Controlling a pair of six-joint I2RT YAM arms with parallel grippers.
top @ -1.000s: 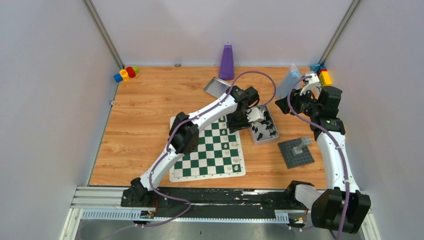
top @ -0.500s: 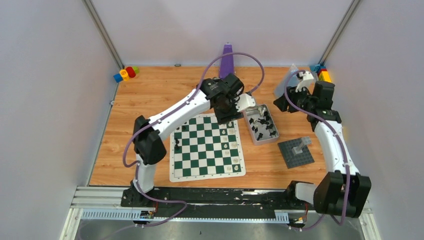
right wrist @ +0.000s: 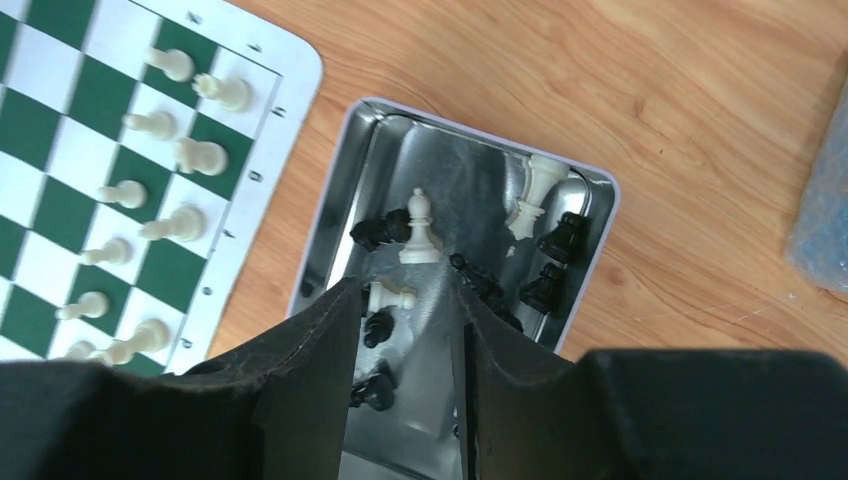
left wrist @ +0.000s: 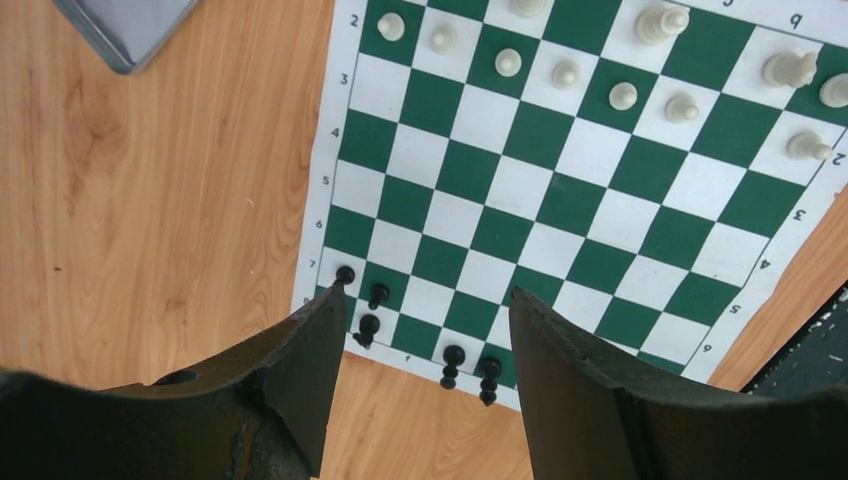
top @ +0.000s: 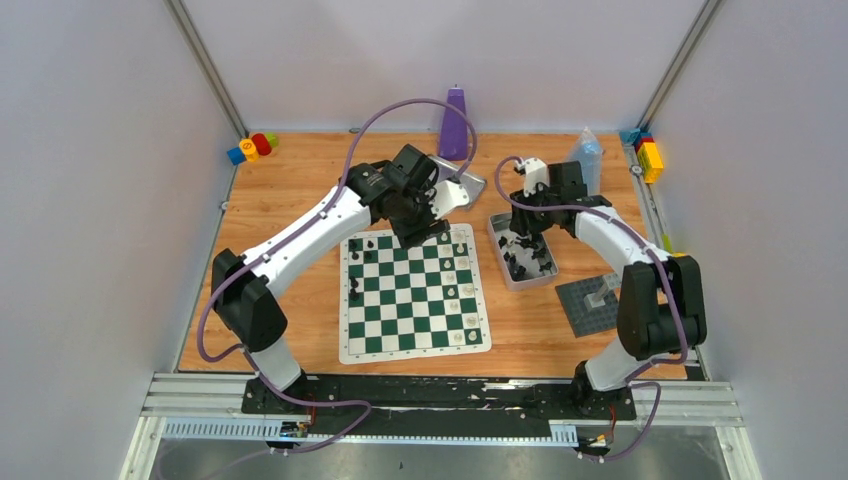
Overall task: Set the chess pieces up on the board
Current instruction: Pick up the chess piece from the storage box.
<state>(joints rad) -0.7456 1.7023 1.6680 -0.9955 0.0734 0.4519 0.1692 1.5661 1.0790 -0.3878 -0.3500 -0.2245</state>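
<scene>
The green and white board (top: 415, 297) lies mid-table. Cream-white chess pieces (top: 463, 291) stand along its right side, and a few black pieces (top: 355, 289) stand at its left. My left gripper (top: 417, 234) hovers over the board's far edge, open and empty. In the left wrist view (left wrist: 428, 295) black pieces (left wrist: 452, 366) stand on the board edge below it. My right gripper (top: 521, 226) is open and empty above the silver tray (top: 545, 272). In the right wrist view (right wrist: 408, 290) the tray (right wrist: 470, 170) holds loose black pieces (right wrist: 565, 236) and white pieces (right wrist: 420, 229).
The tray's lid (top: 468, 186) lies behind the board, partly under my left arm. A purple cone (top: 454, 122) and a plastic bag (top: 585, 153) stand at the back. A dark grey baseplate (top: 592, 303) is at the right. Toy blocks (top: 250, 147) sit in the back corners.
My left gripper has risen and shifted a little left along the board's far edge. My right arm has swung in from the far right to above the tray.
</scene>
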